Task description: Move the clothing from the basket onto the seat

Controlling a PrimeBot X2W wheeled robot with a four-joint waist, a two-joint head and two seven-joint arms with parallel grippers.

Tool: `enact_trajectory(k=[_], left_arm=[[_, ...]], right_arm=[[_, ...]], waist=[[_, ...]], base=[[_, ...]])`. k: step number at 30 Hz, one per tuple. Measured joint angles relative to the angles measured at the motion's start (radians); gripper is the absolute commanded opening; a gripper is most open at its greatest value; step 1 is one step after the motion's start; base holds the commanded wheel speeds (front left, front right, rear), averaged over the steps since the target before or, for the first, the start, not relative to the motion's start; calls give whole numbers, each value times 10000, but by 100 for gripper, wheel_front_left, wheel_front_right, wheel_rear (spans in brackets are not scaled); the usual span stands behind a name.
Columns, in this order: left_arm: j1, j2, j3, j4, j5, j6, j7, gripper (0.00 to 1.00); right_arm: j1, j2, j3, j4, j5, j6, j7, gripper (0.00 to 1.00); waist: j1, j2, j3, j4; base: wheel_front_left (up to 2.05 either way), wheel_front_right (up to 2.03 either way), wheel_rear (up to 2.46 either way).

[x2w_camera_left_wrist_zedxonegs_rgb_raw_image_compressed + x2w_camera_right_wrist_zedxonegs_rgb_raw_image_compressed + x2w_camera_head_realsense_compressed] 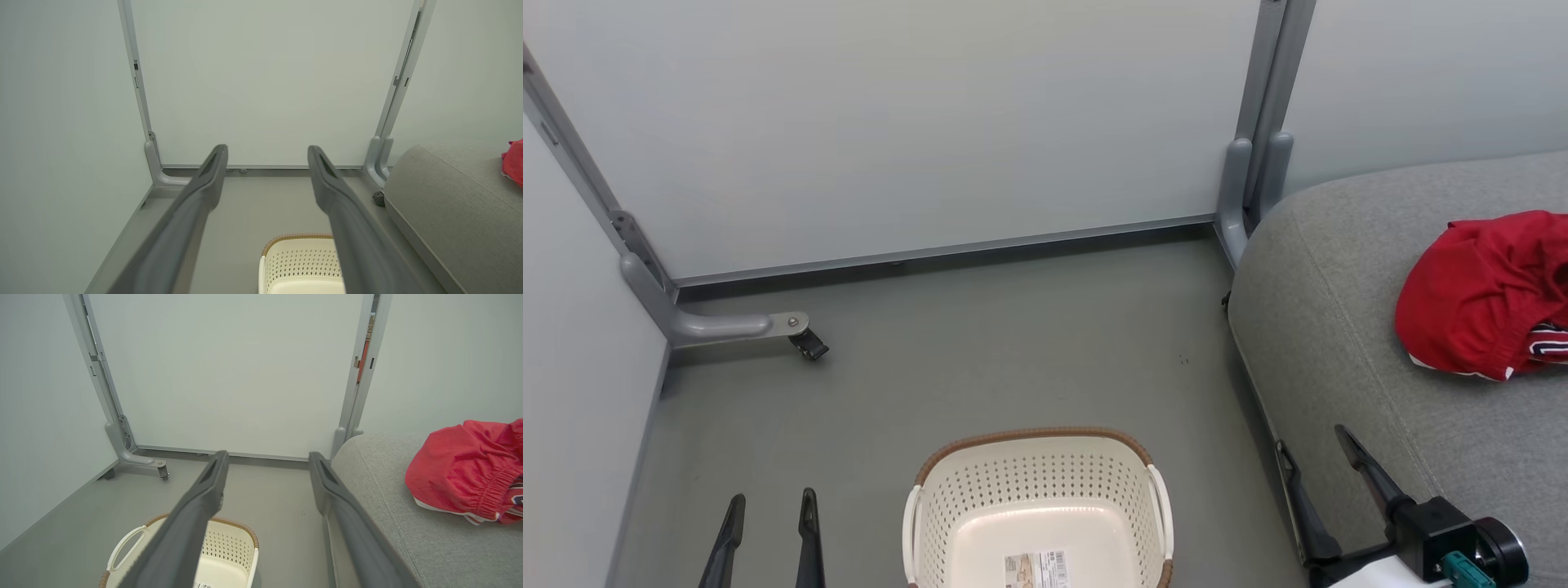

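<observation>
The basket (1037, 478) is cut off by the bottom edge of the head view, so that only its far wall, its two side handles, part of its bottom and the upper part of a label (1036, 569) are seen. The clothing (1478, 294) is cut by the right edge of the same view, and the dark navy marking outlined in white at its lower right is too partial to be read. Of the left gripper (773, 496) only the two finger ends are shown, at the lower left of the head view. In the left wrist view the right side of the basket is hidden behind one finger, and in the right wrist view its middle is crossed by a finger.

The clothing is found on the seat (1339, 327), at the right middle of the head view, above and to the right of the right gripper (1312, 438) and well apart from it. That gripper is held at the lower right, by the seat's near edge, its fingers spread wide with nothing between them. The left gripper is likewise held wide apart and grips nothing; it is placed over the floor (980, 367), left of the basket. The basket stands on the floor at the lower middle, between the two grippers.

The clothing is seen as a crumpled heap of soft red fabric, with a gathered hem and white trim along its lower edge
</observation>
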Motion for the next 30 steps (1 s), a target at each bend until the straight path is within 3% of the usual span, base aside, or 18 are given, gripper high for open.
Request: enact_trajectory(k=[5, 6, 12, 30], left_arm=[[5, -2, 8, 33, 73, -33, 0, 100], [4, -4, 6, 86, 67, -33, 0, 0], [5, -44, -38, 587, -113, -31, 23, 0], [-734, 61, -13, 1170, -3567, -48, 723, 0]], right_arm=[[5, 12, -33, 31, 2, 0, 0, 100], [7, 13, -33, 88, 2, 0, 0, 0], [167, 82, 19, 550, 178, 0, 33, 0], [-219, -65, -144, 840, 3900, 0, 717, 0]], waist=[[0, 0, -41, -14], [0, 0, -45, -16], [0, 0, -34, -16], [0, 0, 98, -14]], base=[[0, 0, 0], [0, 0, 0], [0, 0, 0], [0, 0, 0]])
